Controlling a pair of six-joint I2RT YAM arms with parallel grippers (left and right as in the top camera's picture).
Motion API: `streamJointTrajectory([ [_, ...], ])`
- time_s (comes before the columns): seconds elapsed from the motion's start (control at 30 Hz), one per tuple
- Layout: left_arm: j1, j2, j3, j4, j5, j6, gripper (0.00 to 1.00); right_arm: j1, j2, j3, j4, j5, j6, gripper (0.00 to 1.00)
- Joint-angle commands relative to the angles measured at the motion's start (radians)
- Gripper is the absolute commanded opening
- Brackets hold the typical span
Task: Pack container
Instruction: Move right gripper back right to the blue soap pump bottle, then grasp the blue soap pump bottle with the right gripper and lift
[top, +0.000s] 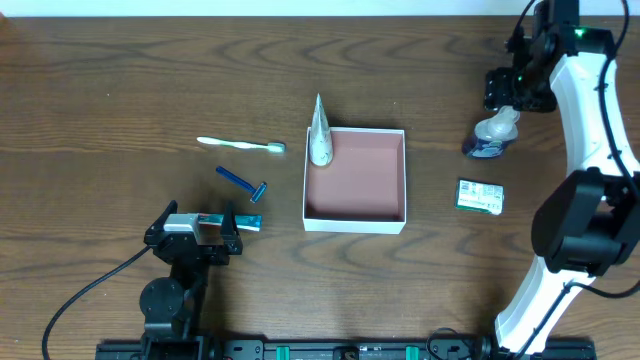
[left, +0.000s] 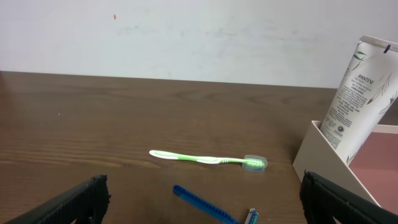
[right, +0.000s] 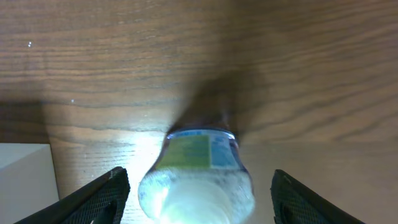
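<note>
The container (top: 360, 185), square and thin-walled, lies well apart from the wide-spread left fingers (left: 74, 202). The right fingers (right: 102, 196), also wide, straddle a bottle (right: 196, 180).

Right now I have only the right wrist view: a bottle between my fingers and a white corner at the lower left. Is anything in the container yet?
Observer: Yes. A white tube leans in the far-left corner of the container.
Operator: What else is out on the table?
Observer: A green toothbrush and a blue razor lie to the left of the container, and a small green packet lies to its right.
Operator: And the left arm?
Observer: The left gripper sits near the razor, on the near side of it, with its fingers wide open.
</note>
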Motion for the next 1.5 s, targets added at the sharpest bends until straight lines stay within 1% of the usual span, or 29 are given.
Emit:
streamJointTrajectory([
  [0.0, 0.001, -0.001, -0.016, -0.034, 0.018, 0.006, 0.98, -0.007, -0.005, 0.0, -0.001, -0.034, -0.026, 0.72],
  [0.17, 0.001, -0.001, -0.016, -0.034, 0.018, 0.006, 0.98, -0.007, -0.005, 0.0, -0.052, -0.071, -0.037, 0.68],
  [0.3, 0.001, -0.001, -0.016, -0.034, 0.018, 0.006, 0.98, -0.008, -0.005, 0.0, -0.103, -0.079, -0.041, 0.68],
  [0.53, 0.001, -0.001, -0.016, -0.034, 0.018, 0.006, 0.98, -0.007, -0.005, 0.0, -0.141, -0.087, -0.021, 0.67],
  [0.67, 0.001, -0.001, -0.016, -0.034, 0.018, 0.006, 0.98, -0.007, -0.005, 0.0, -0.139, -0.085, -0.022, 0.65],
  [0.8, 0.001, -0.001, -0.016, -0.034, 0.018, 0.006, 0.98, -0.007, -0.005, 0.0, -0.131, -0.082, -0.022, 0.56],
  [0.9, 0.001, -0.001, -0.016, -0.034, 0.018, 0.006, 0.98, -0.007, -0.005, 0.0, -0.124, -0.065, -0.022, 0.51],
  [1.0, 0.001, -0.001, -0.016, -0.034, 0.018, 0.006, 0.98, -0.008, -0.005, 0.0, -0.116, -0.058, -0.022, 0.49],
  [1.27, 0.001, -0.001, -0.016, -0.034, 0.018, 0.006, 0.98, -0.007, -0.005, 0.0, -0.068, -0.059, -0.018, 0.5],
  [1.47, 0.001, -0.001, -0.016, -0.034, 0.018, 0.006, 0.98, -0.006, -0.003, 0.0, -0.003, -0.059, 0.069, 0.48],
])
